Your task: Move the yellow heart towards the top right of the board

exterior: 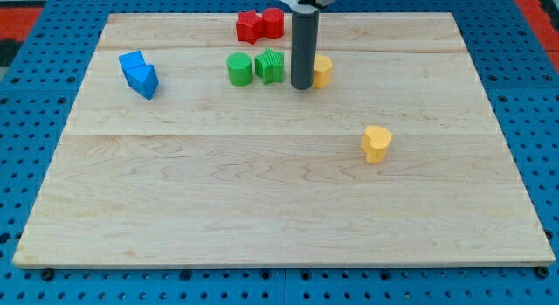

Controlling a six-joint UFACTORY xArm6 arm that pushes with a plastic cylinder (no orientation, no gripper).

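Note:
The yellow heart lies right of the board's middle, on its own. My tip rests on the board near the view's top centre, well up and to the left of the heart. The rod stands just left of a second yellow block and partly hides it; its shape is hexagonal. The tip is just right of a green block.
Two green blocks sit side by side left of the rod. Two red blocks lie near the board's top edge. Two blue blocks sit at the upper left. The wooden board lies on a blue surface.

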